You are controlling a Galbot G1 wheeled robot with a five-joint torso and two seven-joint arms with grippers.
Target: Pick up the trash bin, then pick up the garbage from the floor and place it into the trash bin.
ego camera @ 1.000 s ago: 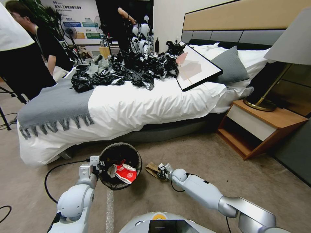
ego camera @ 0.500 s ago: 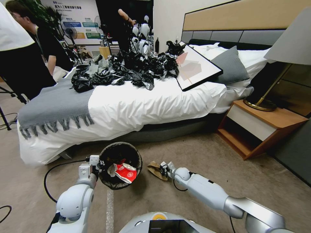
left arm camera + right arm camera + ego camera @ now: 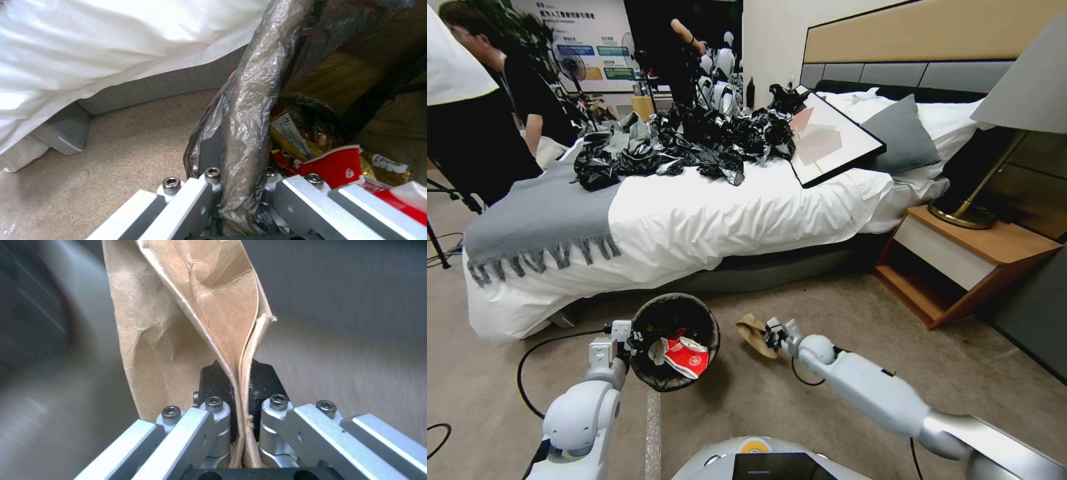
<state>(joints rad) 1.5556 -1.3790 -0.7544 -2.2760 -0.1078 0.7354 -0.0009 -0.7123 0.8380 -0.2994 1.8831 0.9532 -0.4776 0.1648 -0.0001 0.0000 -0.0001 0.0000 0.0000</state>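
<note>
The bed (image 3: pixel 707 220) runs across the far side of the floor, and the trash bin (image 3: pixel 657 373) sits just in front of its near edge; everything below is placed from that bin. A heap of black plastic bags (image 3: pixel 687 143) lies on the bed, well beyond the bin and apart from the job.

The bin's rim, wrapped in its black liner (image 3: pixel 249 100), is clamped by the left pincer (image 3: pixel 238 186), one finger outside the wall and one inside. Red-and-white packets (image 3: pixel 684 357) and yellow wrappers (image 3: pixel 289 133) lie inside it already.

To the right of the bin, near it but clear of its rim, the right pincer (image 3: pixel 774 333) is closed tight on the lower edge of a flattened brown paper bag (image 3: pixel 754 331). In the right wrist view the paper (image 3: pixel 186 323) is pinched thin between the fingers (image 3: pixel 278 413) and stands up loose above them. It appears lifted off the floor, though the head view does not make that certain.

The risks, as I judge them:
- The hold is on a narrow strip of one edge, so the bag may tear or slide out if the arm swings fast.
- The free part is broad and floppy; it may catch the bin's rim and drape over the outside, or fall beside the bin.
- The bin is fairly full, so the bag may perch on top and tip out.
- A knock from the right arm may twist the bin in the left pincer's rim hold.
</note>
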